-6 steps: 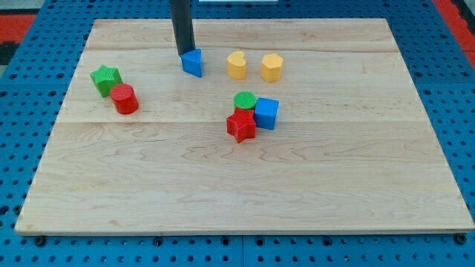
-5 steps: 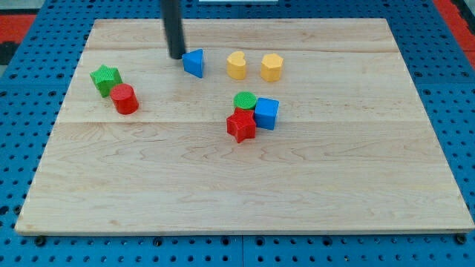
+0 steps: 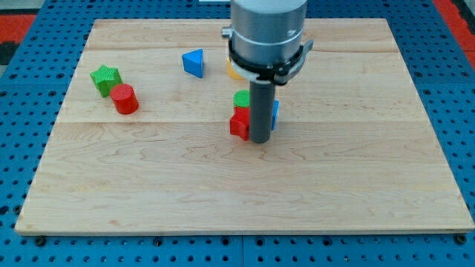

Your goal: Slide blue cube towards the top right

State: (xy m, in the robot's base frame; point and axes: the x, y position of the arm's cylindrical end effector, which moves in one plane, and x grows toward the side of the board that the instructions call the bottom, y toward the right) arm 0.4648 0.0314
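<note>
The blue cube (image 3: pixel 274 113) sits near the board's middle, mostly hidden behind my rod; only a sliver shows at the rod's right edge. My tip (image 3: pixel 260 140) rests on the board just below the cube, at its lower left, and right of the red star block (image 3: pixel 239 124). A green round block (image 3: pixel 242 99) sits above the red star, touching it.
A blue triangular block (image 3: pixel 194 62) lies toward the view's top. A green star block (image 3: pixel 105 78) and a red cylinder (image 3: pixel 125 99) sit at the left. A yellow block (image 3: pixel 232 70) is mostly hidden behind the arm. The wooden board (image 3: pixel 356 170) ends at blue pegboard.
My rod has moved from beside the blue triangular block at the top down and right to the cluster in the middle. The arm's body now hides the two yellow blocks.
</note>
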